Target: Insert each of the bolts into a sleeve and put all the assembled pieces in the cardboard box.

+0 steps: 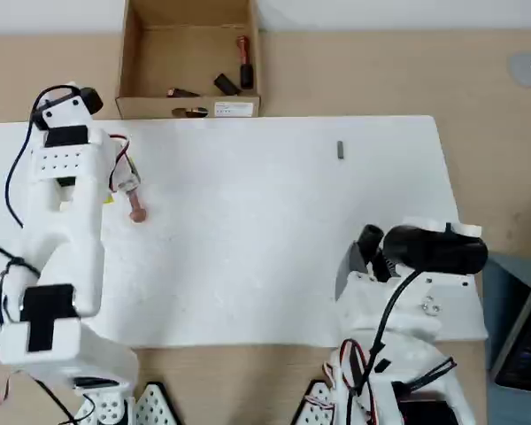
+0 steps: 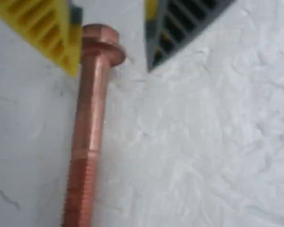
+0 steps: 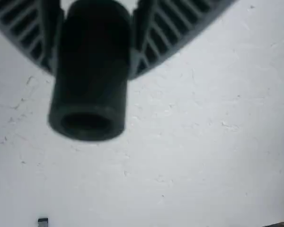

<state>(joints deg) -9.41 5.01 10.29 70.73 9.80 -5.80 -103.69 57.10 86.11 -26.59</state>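
- Looks like the pick-up-the-bolt step to me. The left gripper (image 2: 112, 68) is spread open either side of the copper bolt (image 2: 92, 137), with the head between the fingers. It hasn't clamped on anything yet.
- The bolt lies flat on the white mat (image 1: 248, 257), near the left arm and well apart from the cardboard box (image 1: 188, 107).
- Its long axis runs roughly box side to near side. The head is at the near end, and the threads run back under the gripper.
- The right gripper (image 3: 92, 71) is clamped on the black sleeve (image 3: 87, 99), which is lifted over the mat. The sleeve's long axis runs along the fingers, and the open bore faces out past the tips.
- My guess for the next move is to close on the bolt and lift it. Then the threaded end has to line up dead straight with that bore.
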